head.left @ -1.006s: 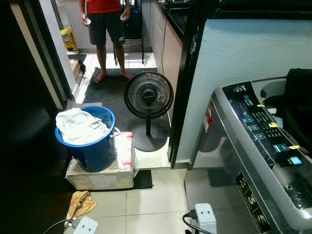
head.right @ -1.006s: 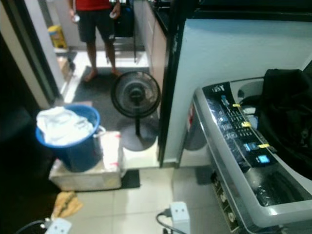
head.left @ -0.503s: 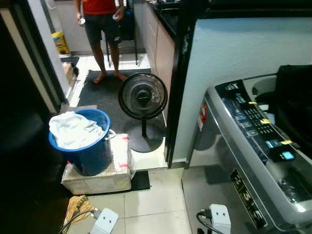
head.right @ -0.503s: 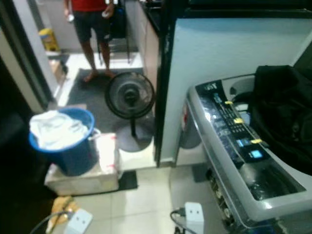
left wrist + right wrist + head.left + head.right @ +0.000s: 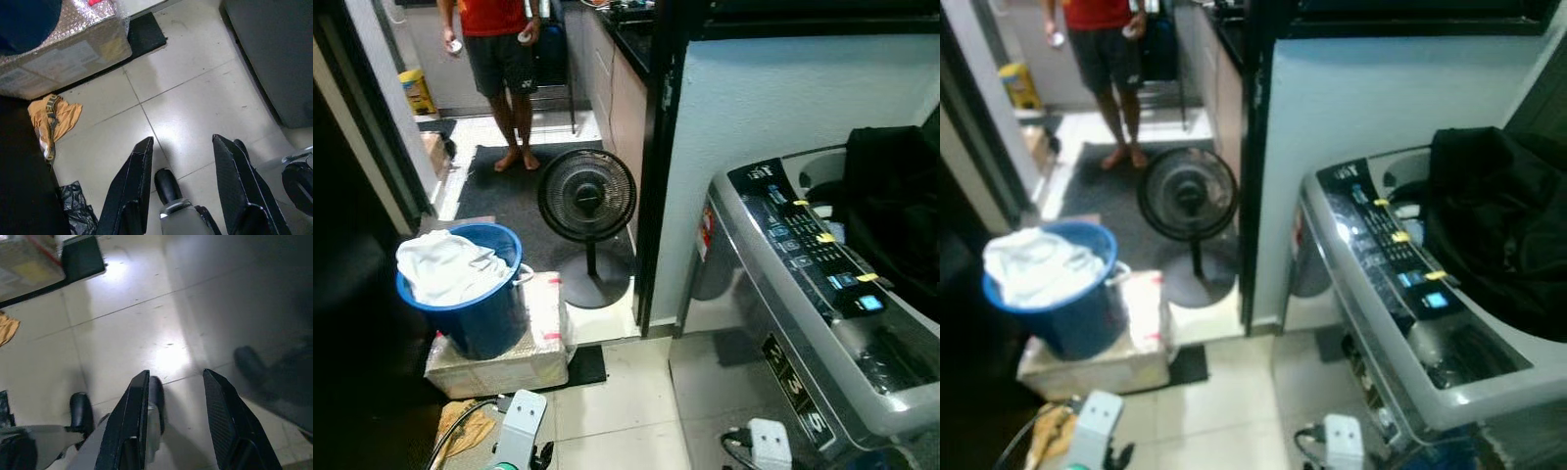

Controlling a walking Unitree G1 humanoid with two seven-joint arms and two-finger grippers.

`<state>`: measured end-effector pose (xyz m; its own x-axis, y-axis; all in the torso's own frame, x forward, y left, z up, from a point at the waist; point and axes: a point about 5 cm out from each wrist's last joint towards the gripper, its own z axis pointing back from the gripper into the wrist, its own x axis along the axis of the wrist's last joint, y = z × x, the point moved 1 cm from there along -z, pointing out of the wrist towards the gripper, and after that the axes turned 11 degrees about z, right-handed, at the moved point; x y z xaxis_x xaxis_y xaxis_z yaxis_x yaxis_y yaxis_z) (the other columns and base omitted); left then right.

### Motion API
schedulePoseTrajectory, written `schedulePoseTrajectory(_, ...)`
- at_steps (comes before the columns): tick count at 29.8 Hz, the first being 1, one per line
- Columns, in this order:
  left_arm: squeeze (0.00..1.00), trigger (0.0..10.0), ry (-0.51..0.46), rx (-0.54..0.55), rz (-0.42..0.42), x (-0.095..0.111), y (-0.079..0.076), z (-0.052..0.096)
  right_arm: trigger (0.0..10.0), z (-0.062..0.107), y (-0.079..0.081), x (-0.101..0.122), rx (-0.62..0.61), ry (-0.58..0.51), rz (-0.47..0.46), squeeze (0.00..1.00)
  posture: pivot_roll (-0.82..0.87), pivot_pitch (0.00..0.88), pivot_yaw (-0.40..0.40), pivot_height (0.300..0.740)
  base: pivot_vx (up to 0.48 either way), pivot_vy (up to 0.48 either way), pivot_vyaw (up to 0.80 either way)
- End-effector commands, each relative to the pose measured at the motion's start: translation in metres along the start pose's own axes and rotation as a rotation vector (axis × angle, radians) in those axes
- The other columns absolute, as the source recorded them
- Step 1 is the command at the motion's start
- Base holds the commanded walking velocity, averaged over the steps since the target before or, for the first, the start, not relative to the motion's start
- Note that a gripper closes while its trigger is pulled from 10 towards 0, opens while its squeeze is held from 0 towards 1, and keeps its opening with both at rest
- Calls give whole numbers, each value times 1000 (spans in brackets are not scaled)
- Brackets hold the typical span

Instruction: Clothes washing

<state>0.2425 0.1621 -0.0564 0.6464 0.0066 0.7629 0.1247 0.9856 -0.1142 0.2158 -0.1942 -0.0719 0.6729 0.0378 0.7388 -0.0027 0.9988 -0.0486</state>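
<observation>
Left claw (image 5: 183,183): two long black textured fingers (image 5: 131,188), silver wrist. Right claw (image 5: 173,421): matching black fingers (image 5: 128,423), silver wrist.

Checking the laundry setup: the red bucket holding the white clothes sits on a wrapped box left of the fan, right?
Not quite: the bucket is blue, as the left eye view shows. It does hold the white clothes and sits on the wrapped box, left of the fan.

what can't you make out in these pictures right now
- Washing machine drum: hidden under the black garment in both eye views.
- Panel labels: too small.
- Blue bucket contents below the white cloth: covered.
- Person: cut off by the top edge.
</observation>
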Motion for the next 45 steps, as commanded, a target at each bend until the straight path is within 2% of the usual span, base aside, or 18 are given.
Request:
schedulePoseTrajectory(1, 0, 10000, 29, 13, -42, -4, 7, 2, 10000, 0, 2, -1, -5, -2, 3, 0, -103, 6, 65, 740, 0, 0, 0)
schedulePoseTrajectory(3, 0, 10000, 29, 16, -49, -3, 9, 2, 10000, 0, 2, -1, -3, 0, 15, 0, -103, 6, 65, 740, 0, 0, 0)
schedulePoseTrajectory(5, 0, 10000, 21, 29, -51, 1, 16, 3, 10000, 0, 8, 1, 17, -13, 70, 0, -109, 13, 69, 740, 0, 0, 0)
schedulePoseTrajectory(10, 0, 10000, 26, 33, -80, -3, 19, 5, 10000, -3, 17, 11, 50, -59, 111, 0, -105, 20, 75, 740, 0, 0, 0)
schedulePoseTrajectory(21, 0, 10000, 35, 32, -83, -7, 19, 7, 10000, -2, 23, 10, 68, -70, 118, 0, -103, 34, 79, 740, 0, 0, 114)
schedulePoseTrajectory(26, 0, 10000, 28, 20, -79, -6, 14, 5, 10000, -1, 24, 9, 68, -69, 130, 0, -101, 33, 78, 740, 0, 0, 768)
schedulePoseTrajectory(45, 0, 10000, 33, 14, -83, -4, 12, 4, 10000, -1, 19, 9, 46, -72, 114, 0, -121, 32, 84, 740, 0, 0, 782)
